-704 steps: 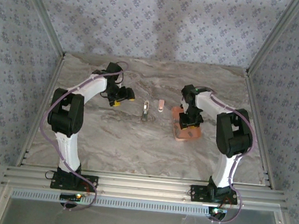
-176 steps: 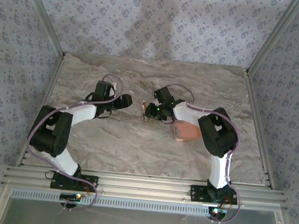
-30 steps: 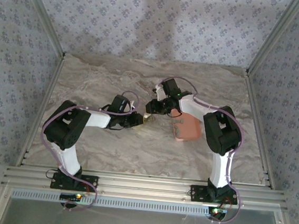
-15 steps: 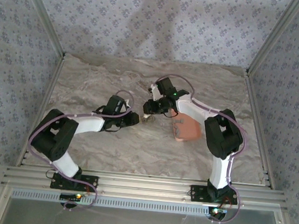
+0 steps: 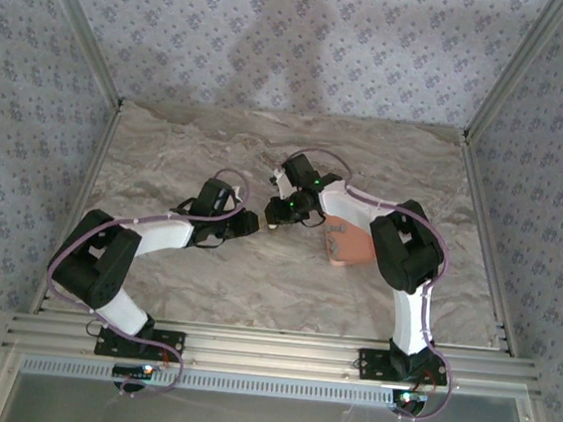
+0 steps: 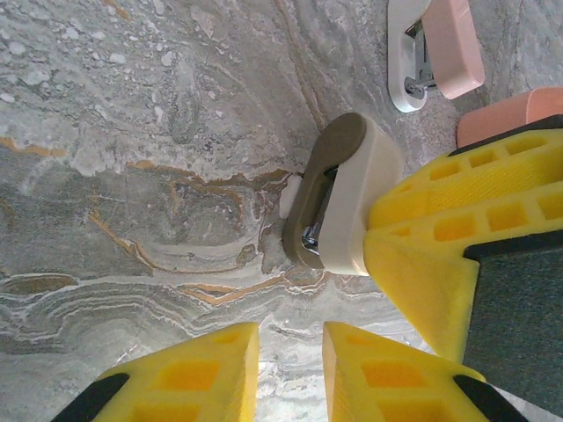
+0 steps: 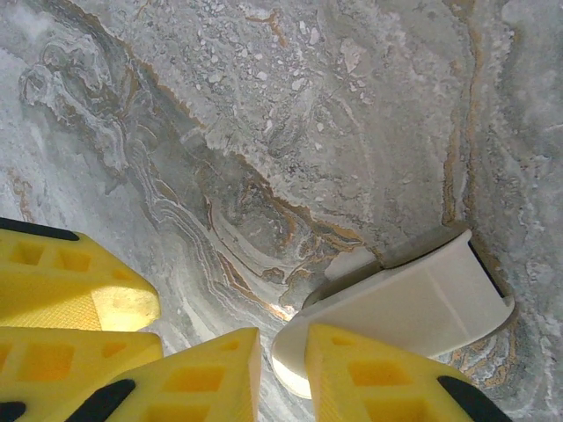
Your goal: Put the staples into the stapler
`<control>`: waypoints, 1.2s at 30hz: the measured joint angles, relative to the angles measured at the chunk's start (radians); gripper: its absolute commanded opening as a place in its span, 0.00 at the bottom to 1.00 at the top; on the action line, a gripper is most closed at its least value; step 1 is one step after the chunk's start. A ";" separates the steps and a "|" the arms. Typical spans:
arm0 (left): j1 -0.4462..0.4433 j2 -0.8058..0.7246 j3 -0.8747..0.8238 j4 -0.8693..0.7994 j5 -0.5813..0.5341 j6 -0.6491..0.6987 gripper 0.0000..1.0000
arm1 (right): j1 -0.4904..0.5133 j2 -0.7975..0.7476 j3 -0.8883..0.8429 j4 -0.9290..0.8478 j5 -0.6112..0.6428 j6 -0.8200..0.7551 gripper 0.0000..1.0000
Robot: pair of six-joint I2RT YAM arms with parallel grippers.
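Part open and empty over one end of whitish oblong piece (image 6: 352, 207): right fingers (image 6: 457, 229) | left fingers (image 6: 202, 378) narrowly parted, empty, just beside | stapler (image 6: 435, 53) ungripped mid-counter (image 6: 132, 132), near salmon tray (image 6: 510, 114)

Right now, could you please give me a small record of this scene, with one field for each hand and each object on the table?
left hand: empty, fingers a narrow gap apart, over the grey marble table
right hand: part open, empty, over one end of the whitish oblong piece
whitish oblong piece: stands on its edge, dark underside facing the left hand
stapler: small, pale pink top over white base, lying beyond the piece, untouched
salmon tray: beside the stapler
staples: cannot tell
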 measured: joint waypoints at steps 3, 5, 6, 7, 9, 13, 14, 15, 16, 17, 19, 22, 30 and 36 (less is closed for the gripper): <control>0.000 0.000 0.000 -0.008 -0.003 0.004 0.26 | 0.001 0.000 -0.002 0.003 0.005 0.000 0.23; 0.000 -0.001 0.000 -0.018 -0.007 0.011 0.26 | 0.002 -0.002 -0.004 0.004 0.006 0.000 0.24; 0.000 -0.003 0.000 -0.022 -0.009 0.012 0.27 | 0.002 -0.005 -0.007 0.007 0.006 0.000 0.26; 0.000 -0.006 0.000 -0.027 -0.011 0.015 0.29 | 0.002 -0.011 -0.013 0.013 0.005 0.000 0.27; 0.000 -0.016 0.003 -0.047 -0.014 0.026 0.32 | 0.002 -0.032 -0.031 0.026 0.012 0.001 0.29; -0.001 -0.029 0.053 -0.129 -0.025 0.064 0.41 | -0.013 -0.106 -0.092 0.051 0.029 0.018 0.33; -0.005 -0.029 0.077 -0.157 -0.034 0.078 0.43 | -0.019 -0.129 -0.108 0.061 0.030 0.025 0.33; -0.007 -0.029 0.100 -0.185 -0.042 0.091 0.45 | -0.026 -0.154 -0.124 0.072 0.032 0.031 0.34; -0.013 -0.029 0.128 -0.214 -0.051 0.105 0.47 | -0.035 -0.181 -0.142 0.087 0.032 0.039 0.34; -0.019 -0.029 0.158 -0.245 -0.059 0.120 0.49 | -0.044 -0.214 -0.163 0.104 0.032 0.047 0.34; -0.031 -0.027 0.208 -0.291 -0.069 0.150 0.51 | -0.061 -0.270 -0.201 0.133 0.034 0.067 0.34; -0.048 -0.005 0.296 -0.365 -0.090 0.190 0.53 | -0.089 -0.362 -0.296 0.183 0.037 0.097 0.35; -0.106 0.202 0.602 -0.611 -0.177 0.304 0.54 | -0.140 -0.467 -0.463 0.206 0.068 0.134 0.37; -0.153 0.355 0.767 -0.762 -0.255 0.361 0.57 | -0.195 -0.582 -0.558 0.202 0.089 0.138 0.39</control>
